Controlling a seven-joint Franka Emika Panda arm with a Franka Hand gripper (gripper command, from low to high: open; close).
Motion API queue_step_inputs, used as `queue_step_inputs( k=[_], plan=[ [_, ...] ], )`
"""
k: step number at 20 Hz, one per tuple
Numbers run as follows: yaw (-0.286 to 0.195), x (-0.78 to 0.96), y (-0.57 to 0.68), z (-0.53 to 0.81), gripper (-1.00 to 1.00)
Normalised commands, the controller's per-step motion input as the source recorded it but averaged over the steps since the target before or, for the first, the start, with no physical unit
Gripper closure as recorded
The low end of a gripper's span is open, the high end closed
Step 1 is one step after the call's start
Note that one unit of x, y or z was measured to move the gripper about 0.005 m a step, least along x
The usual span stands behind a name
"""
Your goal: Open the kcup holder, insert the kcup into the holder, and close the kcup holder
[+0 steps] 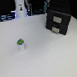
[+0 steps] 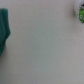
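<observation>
Looking down, I see only one finger of my claw, so I cannot tell if it is open; the kcup (image 1: 20, 44) waits on the bench (image 1: 42, 56), the kcup holder (image 1: 58, 20) well apart and not opened yet.

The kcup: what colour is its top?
Green, on a white kcup; clearest in the exterior view.

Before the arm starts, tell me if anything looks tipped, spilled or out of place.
Nothing stands out. The kcup stands upright and alone on the white table; the holder sits square with both drawers shut.
</observation>
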Motion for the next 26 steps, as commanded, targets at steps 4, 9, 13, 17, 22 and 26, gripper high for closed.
queue_step_inputs(
  k=[4, 9, 13, 17, 22, 26],
  plan=[
    [-0.175, -0.23, 0.55, 0.18, -1.00],
    [-0.190, -0.22, 0.66, 0.21, -1.00],
    [-0.194, -0.20, 0.68, 0.12, -1.00],
    [-0.197, -0.21, 0.69, 0.01, -1.00],
    [-0.186, -0.25, 0.70, -0.01, -1.00],
    [-0.184, -0.27, 0.69, -0.10, -1.00]
  ],
)
